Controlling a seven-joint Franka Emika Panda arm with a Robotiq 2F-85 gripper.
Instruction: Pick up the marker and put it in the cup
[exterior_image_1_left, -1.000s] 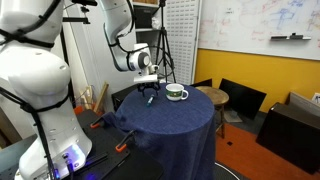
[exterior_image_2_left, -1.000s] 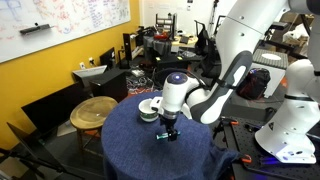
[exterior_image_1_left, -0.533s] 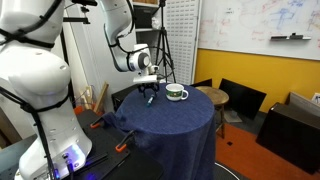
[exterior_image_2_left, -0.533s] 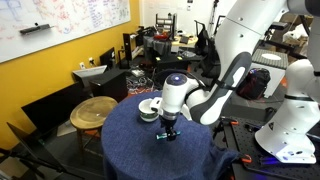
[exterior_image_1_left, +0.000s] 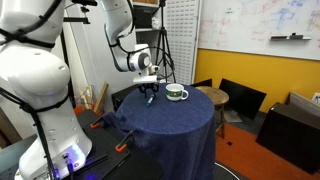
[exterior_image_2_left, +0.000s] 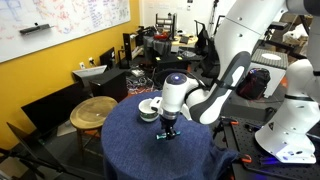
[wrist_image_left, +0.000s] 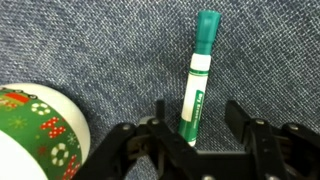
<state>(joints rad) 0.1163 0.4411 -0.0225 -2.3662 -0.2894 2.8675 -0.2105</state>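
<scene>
In the wrist view the marker (wrist_image_left: 196, 88), green and white with a green cap, lies on the blue cloth between my two fingers. My gripper (wrist_image_left: 197, 118) is open, with a gap on each side of the marker, wider on the right. The cup (wrist_image_left: 35, 135), white with a green patterned band, sits at the lower left of the wrist view. In both exterior views my gripper (exterior_image_1_left: 150, 93) (exterior_image_2_left: 167, 131) is down at the tabletop, pointing down, a short way from the cup (exterior_image_1_left: 176, 93) (exterior_image_2_left: 149, 108).
The round table (exterior_image_1_left: 175, 125) (exterior_image_2_left: 135, 150) is covered with a blue cloth. A round wooden stool (exterior_image_2_left: 93, 110) and dark objects (exterior_image_1_left: 238, 97) stand beside it. My own white base (exterior_image_1_left: 40, 100) is close to the table.
</scene>
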